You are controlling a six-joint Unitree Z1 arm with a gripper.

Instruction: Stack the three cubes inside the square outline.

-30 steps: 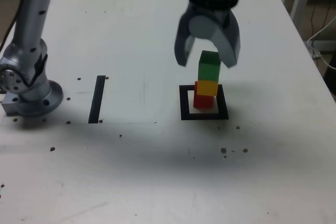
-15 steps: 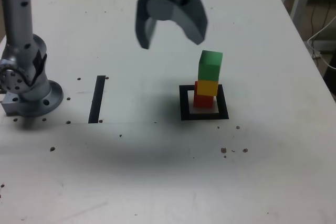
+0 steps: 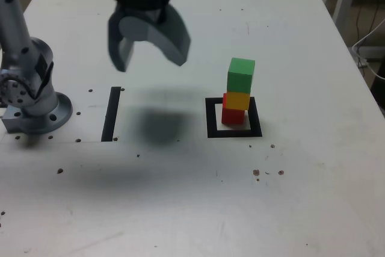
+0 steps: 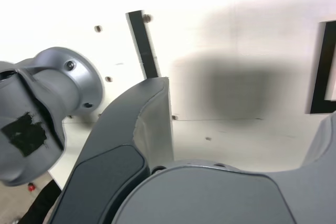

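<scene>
Three cubes stand as one column inside the square outline (image 3: 234, 132): the red cube (image 3: 233, 116) at the bottom, the yellow cube (image 3: 237, 100) on it, the green cube (image 3: 241, 74) on top, set slightly askew. My gripper (image 3: 149, 61) hangs above the table, well to the exterior view's left of the stack, open and holding nothing. In the wrist view my gripper (image 4: 241, 108) shows wide-spread fingers (image 4: 152, 114) over bare table, with one side of the square outline (image 4: 323, 72) at the frame's edge; the cubes are out of that view.
A single black tape strip (image 3: 111, 114) lies left of the square in the exterior view, and the black strip (image 4: 143, 43) also shows in the wrist view. The arm's grey base (image 3: 33, 100) stands at the exterior view's left. Small dark specks dot the white table (image 3: 180, 209).
My gripper has moved from right over the stack toward the exterior view's left and its jaws have stayed wide open. The stack has stayed still.
</scene>
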